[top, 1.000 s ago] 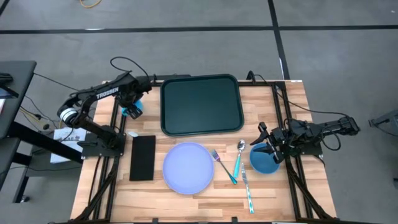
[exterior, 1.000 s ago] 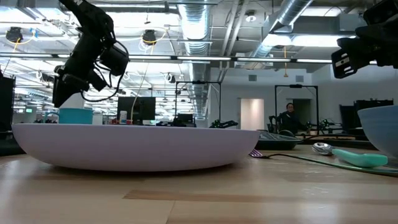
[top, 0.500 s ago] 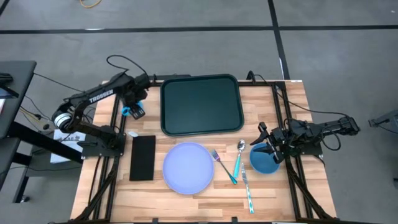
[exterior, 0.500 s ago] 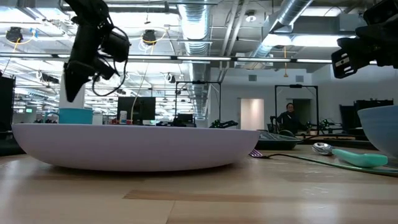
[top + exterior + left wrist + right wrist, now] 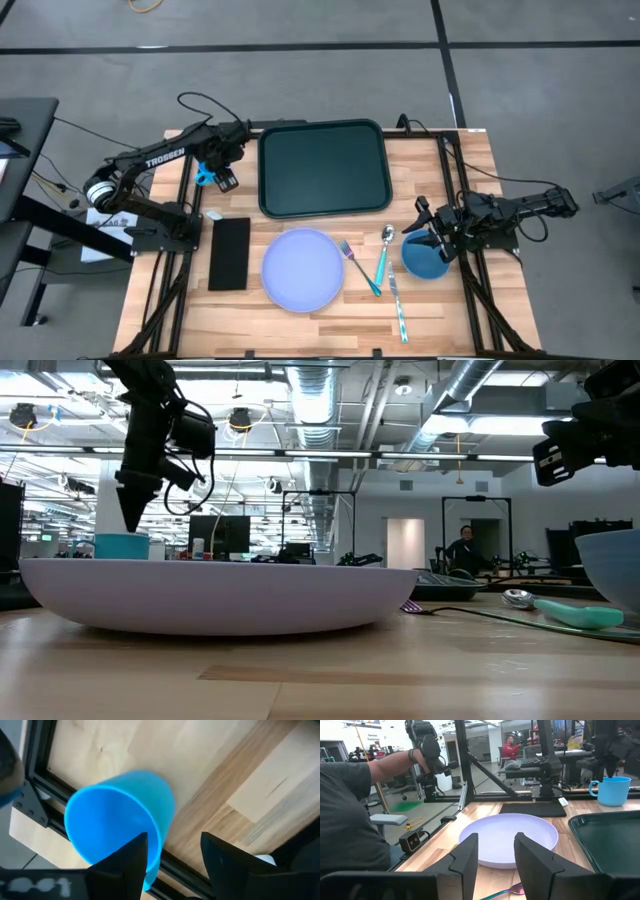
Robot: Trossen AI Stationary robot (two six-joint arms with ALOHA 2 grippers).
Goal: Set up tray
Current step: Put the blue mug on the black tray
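one smooth rimmed tray [image 5: 323, 168] | left gripper [image 5: 172, 852] spread over round cup [image 5: 120, 827] | right gripper [image 5: 495, 852] spread

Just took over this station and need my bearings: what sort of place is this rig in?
Most likely a robotics lab or open workshop floor. Exposed ceiling ducts run overhead, other metal-framed workstations stand beyond the wooden table, and a person is at one far back.

Around my wooden table [image 5: 470, 160] I see grey floor [image 5: 300, 80]; beyond it, ceiling ducts [image 5: 460, 390], strip lights, a lit doorway [image 5: 406, 540].
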